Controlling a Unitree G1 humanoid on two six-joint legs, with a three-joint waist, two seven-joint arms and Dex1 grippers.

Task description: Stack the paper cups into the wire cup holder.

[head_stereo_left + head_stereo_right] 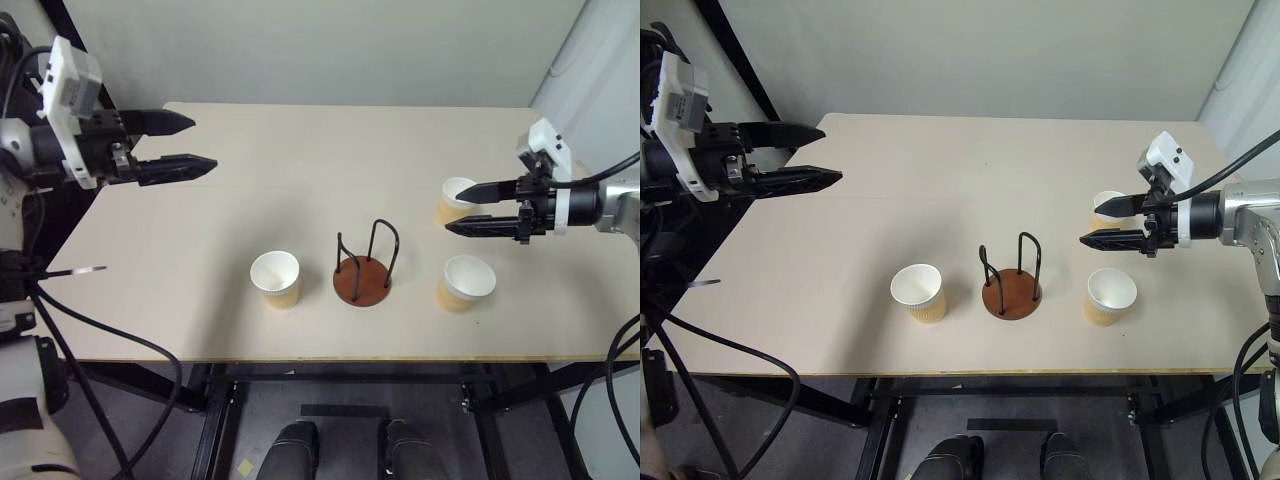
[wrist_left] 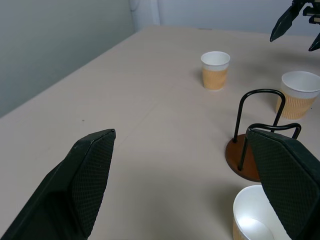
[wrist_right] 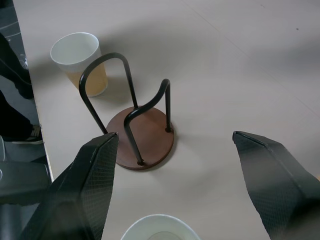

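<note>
L gripper (image 1: 190, 143) is up in the air over the table's left-rear part, fingers spread wide, nothing btwn them, pointing toward the table's middle. R gripper (image 1: 463, 209) hangs over the right side, fingers also apart and empty, pointing left; its tips sit in front of the far right cup (image 1: 455, 199) as seen from the head cam, can't tell if they touch it. Wire cup holder (image 1: 363, 268) stands upright near the front-centre of the table (image 1: 250, 190), brown disc base w/ two black wire arches, no cup in it. Near right cup (image 1: 465, 282) is upright just to the holder's right, apart from it, closer to the front edge than the far right cup. Left cup (image 1: 276, 279) is upright on the holder's other side, about level w/ it, also apart. All three cups open-side up, white insides showing. R wrist cam looks down on the holder btwn its two fingers, w/ the left cup beyond it. Black cables (image 1: 90, 330) hang off the table's left edge.
</note>
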